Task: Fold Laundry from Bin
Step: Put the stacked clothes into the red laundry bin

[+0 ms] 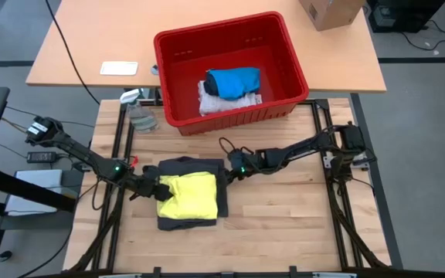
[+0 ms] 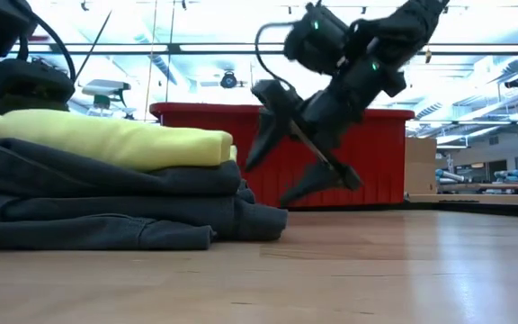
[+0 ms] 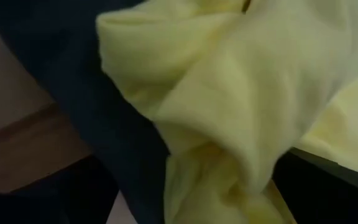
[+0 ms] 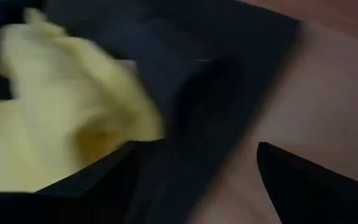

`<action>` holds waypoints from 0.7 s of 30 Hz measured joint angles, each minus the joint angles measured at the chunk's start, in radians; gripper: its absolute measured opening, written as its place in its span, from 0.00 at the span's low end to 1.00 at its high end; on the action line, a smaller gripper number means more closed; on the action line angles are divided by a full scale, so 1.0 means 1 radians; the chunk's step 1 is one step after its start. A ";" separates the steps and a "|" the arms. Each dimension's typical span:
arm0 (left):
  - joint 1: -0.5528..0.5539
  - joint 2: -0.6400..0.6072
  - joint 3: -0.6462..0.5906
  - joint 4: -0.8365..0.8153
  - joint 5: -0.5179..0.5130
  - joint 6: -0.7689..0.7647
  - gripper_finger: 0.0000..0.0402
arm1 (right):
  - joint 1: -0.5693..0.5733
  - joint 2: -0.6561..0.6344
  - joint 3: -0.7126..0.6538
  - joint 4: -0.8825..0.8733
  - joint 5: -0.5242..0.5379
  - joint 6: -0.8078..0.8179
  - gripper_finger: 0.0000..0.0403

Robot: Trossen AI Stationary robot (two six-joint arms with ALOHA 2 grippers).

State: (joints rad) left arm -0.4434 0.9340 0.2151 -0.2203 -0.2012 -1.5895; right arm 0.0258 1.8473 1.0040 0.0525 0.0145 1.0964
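A bright yellow garment (image 1: 190, 194) lies folded on top of a folded dark grey garment (image 1: 224, 202) on the wooden table, left of centre; both also show in the low view, the yellow (image 2: 106, 137) resting on the grey (image 2: 106, 202). My left gripper (image 1: 159, 189) is at the yellow garment's left edge, open. My right gripper (image 1: 226, 174) is open at the stack's right edge, raised off the table (image 2: 299, 162), touching nothing that I can see. The red bin (image 1: 238, 116) stands at the far edge and holds a blue garment (image 1: 232, 81) on a white one (image 1: 211, 104). My left gripper isn't gripping the yellow garment's left edge (image 3: 216, 186), which is bunched into several folds between the two fingers. It comes in low from the table's left. The rest of the garment lies flat on the dark grey one.
A clear spray bottle stands left of the bin. A cardboard box (image 1: 331, 11) and a white flat item (image 1: 119, 68) sit on the far table. Bare wood (image 1: 292, 220) shows to the right of the stack and toward the near edge.
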 joint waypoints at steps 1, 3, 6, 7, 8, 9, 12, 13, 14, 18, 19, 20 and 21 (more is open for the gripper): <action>0.002 0.000 0.000 0.001 -0.010 0.017 0.98 | -0.010 0.000 -0.013 0.003 -0.005 -0.001 0.81; 0.010 0.002 -0.003 0.017 -0.035 0.034 0.98 | -0.029 0.000 -0.045 0.039 -0.037 -0.001 0.81; 0.029 0.006 -0.007 0.041 -0.054 0.045 0.98 | -0.043 0.000 -0.110 0.145 -0.091 0.000 0.81; 0.031 0.006 -0.008 0.043 -0.061 0.045 0.98 | -0.044 0.001 -0.132 0.206 -0.110 0.005 0.81; 0.034 0.007 -0.009 0.045 -0.068 0.045 0.98 | -0.044 0.001 -0.152 0.269 -0.126 0.015 0.81; 0.037 0.007 -0.009 0.045 -0.073 0.046 0.98 | -0.044 0.000 -0.167 0.324 -0.136 0.025 0.81; 0.046 0.014 -0.011 0.055 -0.092 0.054 0.95 | -0.044 -0.002 -0.188 0.352 -0.139 0.033 0.81; 0.051 0.022 -0.012 0.068 -0.097 0.056 0.93 | -0.043 0.000 -0.189 0.348 -0.140 0.024 0.81; 0.056 0.033 -0.013 0.085 -0.100 0.058 0.92 | -0.039 0.001 -0.189 0.351 -0.140 0.014 0.81; 0.061 0.109 -0.016 0.201 -0.139 0.072 0.86 | -0.019 0.000 -0.187 0.396 -0.139 0.002 0.81; 0.061 0.134 -0.015 0.221 -0.147 0.072 0.85 | -0.013 0.000 -0.187 0.396 -0.137 0.004 0.81; 0.062 0.159 -0.013 0.241 -0.153 0.070 0.84 | -0.007 0.002 -0.187 0.394 -0.129 0.008 0.81; 0.062 0.185 -0.013 0.268 -0.160 0.067 0.83 | 0.000 0.013 -0.187 0.403 -0.119 0.010 0.81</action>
State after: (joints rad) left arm -0.3813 1.1186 0.2023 0.0481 -0.3607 -1.5225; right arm 0.0253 1.8604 0.8173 0.4555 -0.1041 1.1069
